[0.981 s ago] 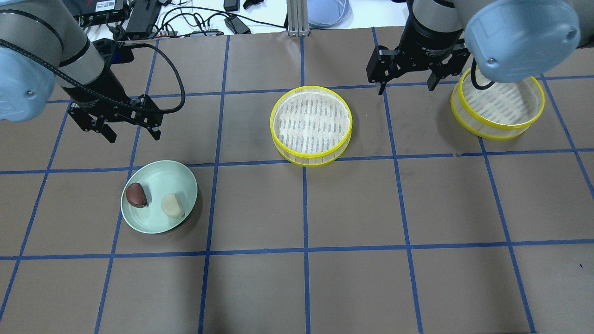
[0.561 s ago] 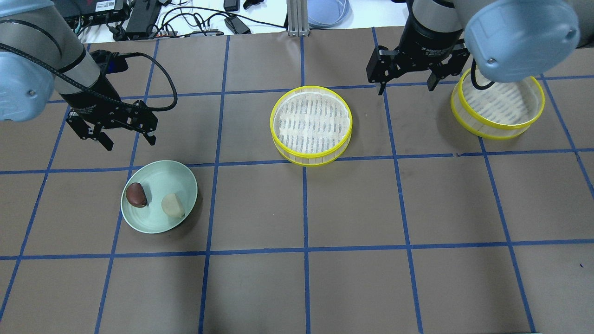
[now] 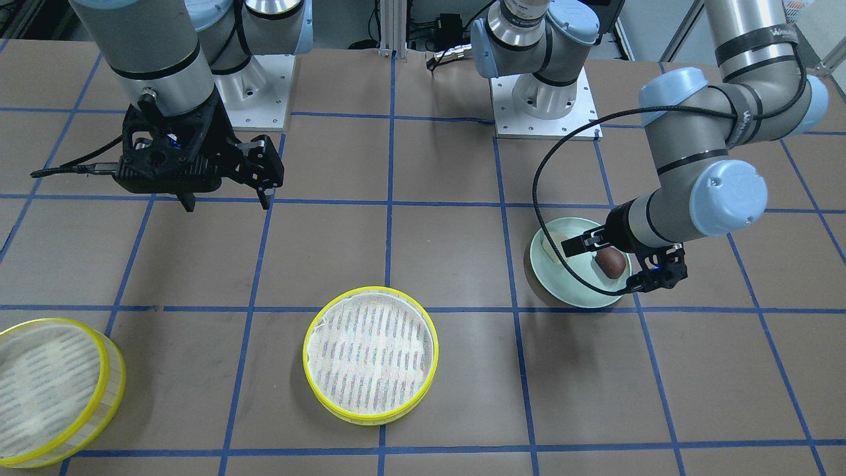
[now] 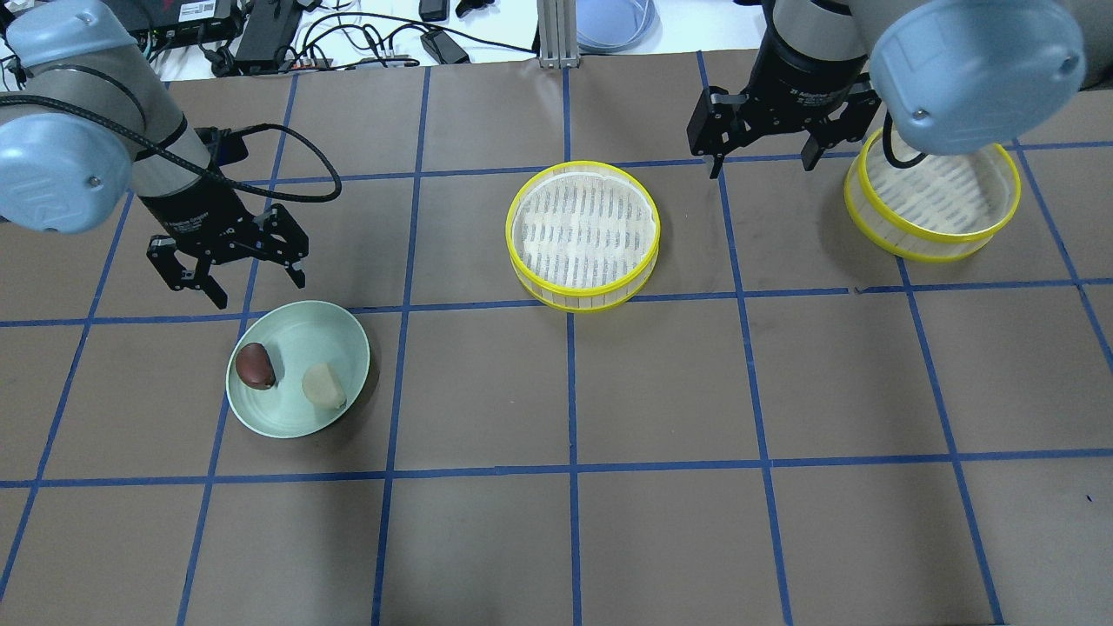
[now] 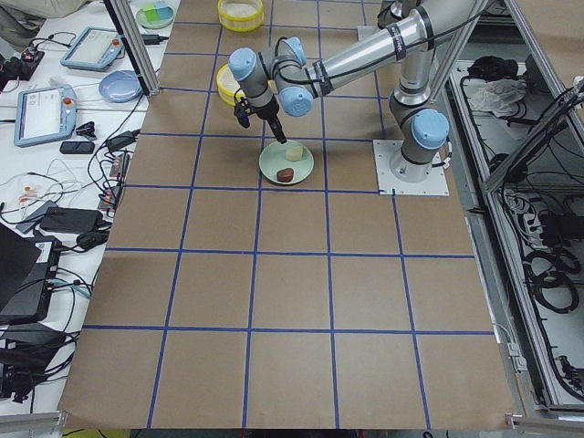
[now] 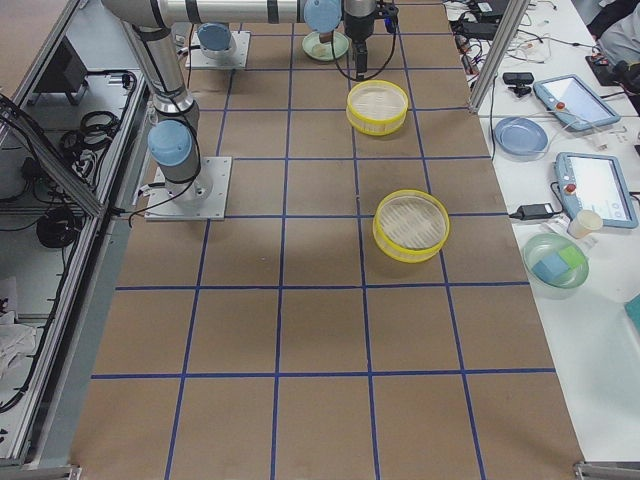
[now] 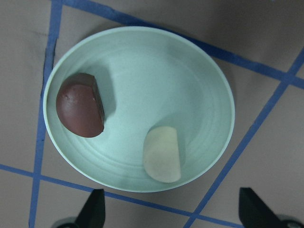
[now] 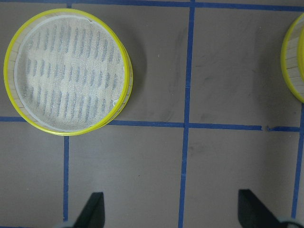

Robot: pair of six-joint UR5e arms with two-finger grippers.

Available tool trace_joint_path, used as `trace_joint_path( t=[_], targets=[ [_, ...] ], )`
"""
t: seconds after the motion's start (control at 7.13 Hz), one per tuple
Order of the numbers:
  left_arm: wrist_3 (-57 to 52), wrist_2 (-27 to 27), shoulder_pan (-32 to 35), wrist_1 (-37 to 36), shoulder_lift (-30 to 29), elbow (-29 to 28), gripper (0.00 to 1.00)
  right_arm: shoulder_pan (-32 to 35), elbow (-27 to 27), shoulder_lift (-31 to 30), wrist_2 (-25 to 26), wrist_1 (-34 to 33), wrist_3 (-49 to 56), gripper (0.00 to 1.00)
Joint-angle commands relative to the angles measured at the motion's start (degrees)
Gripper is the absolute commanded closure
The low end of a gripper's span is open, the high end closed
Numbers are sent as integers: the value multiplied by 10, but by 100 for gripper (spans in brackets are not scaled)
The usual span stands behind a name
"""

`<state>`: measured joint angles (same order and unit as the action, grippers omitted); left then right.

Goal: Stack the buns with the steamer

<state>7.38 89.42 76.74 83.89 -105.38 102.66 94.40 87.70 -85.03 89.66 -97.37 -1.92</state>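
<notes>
The left gripper [image 4: 258, 291], jaws wide and empty, had swung in toward the plate [image 4: 348, 335] and hung over its 11 o'clock rim. On the plate, the brown bun [image 4: 255, 365] lay at 9 o'clock and the white bun [image 4: 323, 385] at 4. The right gripper [image 4: 763, 165], also open and empty, had not moved. The middle tray [image 4: 583, 233] and right tray [image 4: 943, 209] held nothing, so the first pick looked close.

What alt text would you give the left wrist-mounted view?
A pale green plate, seen from above, holds a dark reddish-brown bun at its left and, apart from it, a cream-white bun near its lower edge. The two fingertips of the left gripper, spread open and empty, show at the frame's bottom.
</notes>
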Motion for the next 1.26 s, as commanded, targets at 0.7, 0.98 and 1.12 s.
trace_joint_path(
  t=[0.7,0.98,1.12],
  targets=[
    [33,7,-1,-11,-85,32,100,-282,-9,112,-31,-132,293,0],
    [44,7,-12,-16,-84,20,100,-346,-24,189,-75,-240,380,0],
    [44,7,-13,-18,-78,9,100,-366,-43,224,-76,-250,407,0]
  ],
)
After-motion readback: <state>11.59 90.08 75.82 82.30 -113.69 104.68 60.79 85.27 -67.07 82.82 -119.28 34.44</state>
